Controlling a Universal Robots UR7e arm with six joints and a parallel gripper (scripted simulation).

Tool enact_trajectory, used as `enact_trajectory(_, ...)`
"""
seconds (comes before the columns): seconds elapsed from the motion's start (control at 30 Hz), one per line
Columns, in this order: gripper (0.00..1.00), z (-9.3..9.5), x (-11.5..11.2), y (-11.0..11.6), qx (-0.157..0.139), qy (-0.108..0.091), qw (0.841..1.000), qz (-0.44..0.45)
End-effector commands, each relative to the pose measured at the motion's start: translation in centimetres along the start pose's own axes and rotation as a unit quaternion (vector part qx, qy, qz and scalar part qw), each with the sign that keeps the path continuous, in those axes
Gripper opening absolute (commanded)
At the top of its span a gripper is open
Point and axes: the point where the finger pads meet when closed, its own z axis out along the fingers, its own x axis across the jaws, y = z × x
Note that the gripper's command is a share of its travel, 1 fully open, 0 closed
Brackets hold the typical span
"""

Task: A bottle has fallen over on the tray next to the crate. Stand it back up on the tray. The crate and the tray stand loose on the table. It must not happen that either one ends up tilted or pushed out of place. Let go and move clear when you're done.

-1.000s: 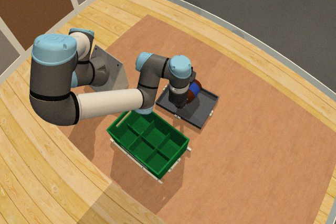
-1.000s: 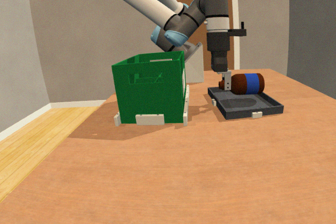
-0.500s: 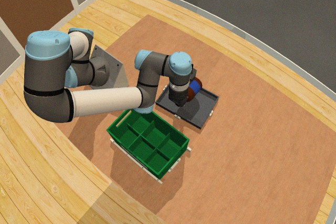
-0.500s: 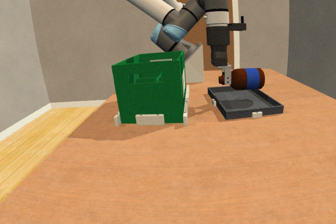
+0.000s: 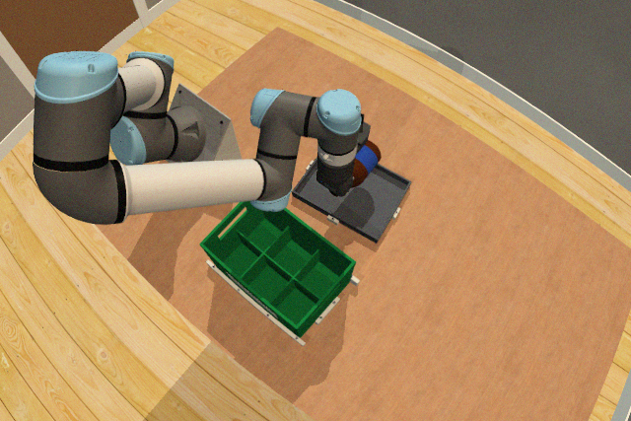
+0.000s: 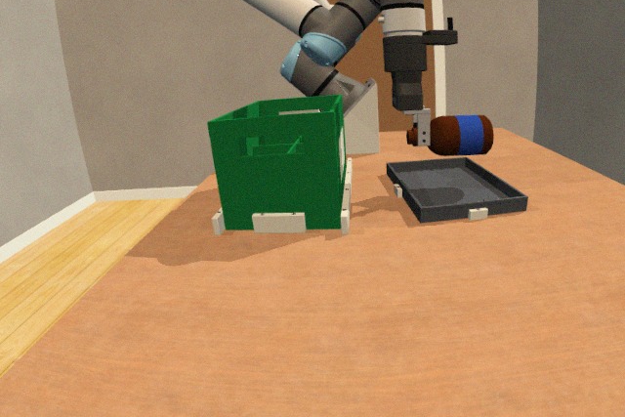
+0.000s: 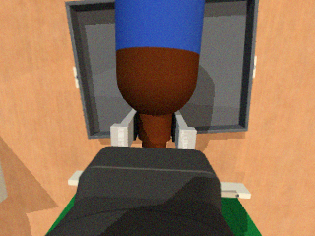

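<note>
Right now, scanning the exterior view from its left side, you are looking at wooden floorboards point(image 6: 61, 251) running along the wall, and the wide reddish-brown table top point(image 6: 312, 312) is filling most of the foreground. Next comes the green plastic crate point(image 6: 277, 175), which is standing upright on the table with pale blocks lying against its base; from the top view you are seeing its inside divided into six compartments point(image 5: 277, 265). Above and behind the crate, the grey and cream robot arm with light blue joint caps point(image 6: 322, 23) is reaching across toward the right.

Moving right, the two-finger gripper point(image 6: 422, 131) is pointing straight down, and its pale fingers are clamping the narrow neck of the brown bottle with a blue label band point(image 6: 462, 135). In the wrist view you are seeing one finger on each side of that neck, pressing against it. The bottle is hanging horizontally in the air, its neck toward the crate and its base pointing away to the right. It is clear of the tray, touching neither its floor nor its rim.

Below the bottle, the shallow dark grey rectangular tray point(image 6: 510, 200) is lying flat on the table, just beside the crate but apart from it. The bottle's shadow is falling on the tray floor.
</note>
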Motion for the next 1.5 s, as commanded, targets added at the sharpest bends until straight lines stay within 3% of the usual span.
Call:
enact_trajectory(0.0, 0.0, -1.3, 0.2, 0.0, 0.001, 0.001, 1.0, 0.001)
enact_trajectory(1.47, 0.0, -7.9, 0.2, 0.0, 0.001, 0.001, 1.0, 0.001)
